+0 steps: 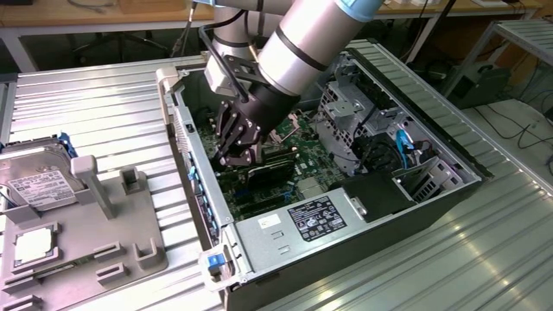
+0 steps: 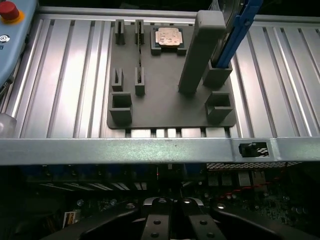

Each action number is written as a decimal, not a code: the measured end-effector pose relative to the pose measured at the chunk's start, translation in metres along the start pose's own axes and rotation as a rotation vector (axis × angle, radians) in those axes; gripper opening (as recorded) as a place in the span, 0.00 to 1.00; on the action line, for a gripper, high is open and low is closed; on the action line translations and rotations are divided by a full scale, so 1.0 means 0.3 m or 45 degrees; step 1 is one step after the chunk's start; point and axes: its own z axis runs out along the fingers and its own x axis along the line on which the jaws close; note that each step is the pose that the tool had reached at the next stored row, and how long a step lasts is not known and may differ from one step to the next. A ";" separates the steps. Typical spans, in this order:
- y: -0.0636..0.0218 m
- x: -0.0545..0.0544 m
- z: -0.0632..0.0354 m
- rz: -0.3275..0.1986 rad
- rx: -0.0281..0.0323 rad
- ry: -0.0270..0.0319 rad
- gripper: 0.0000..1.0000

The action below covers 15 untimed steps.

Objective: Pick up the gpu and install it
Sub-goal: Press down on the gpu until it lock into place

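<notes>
At the centre of the exterior view, the black gripper [image 1: 237, 155] reaches into the open grey computer case [image 1: 346, 214], jaws clenched just above the thin black gpu card [image 1: 263, 170], which stands edge-down over the motherboard, apparently for seating.

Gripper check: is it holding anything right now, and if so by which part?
The gripper is shut, down inside the open computer case over the motherboard. Whether it grips the gpu, and by which part, cannot be told.
</notes>
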 end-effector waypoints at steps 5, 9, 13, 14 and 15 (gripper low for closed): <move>0.000 0.031 -0.001 -0.007 -0.0009 -0.0124 0.11; -0.018 0.031 -0.005 -0.007 -0.0014 -0.0136 0.11; -0.035 0.020 -0.010 -0.018 0.0115 -0.0102 0.11; -0.035 0.014 -0.009 -0.027 0.0320 -0.0053 0.11; -0.036 0.009 -0.009 -0.036 0.0514 -0.0014 0.11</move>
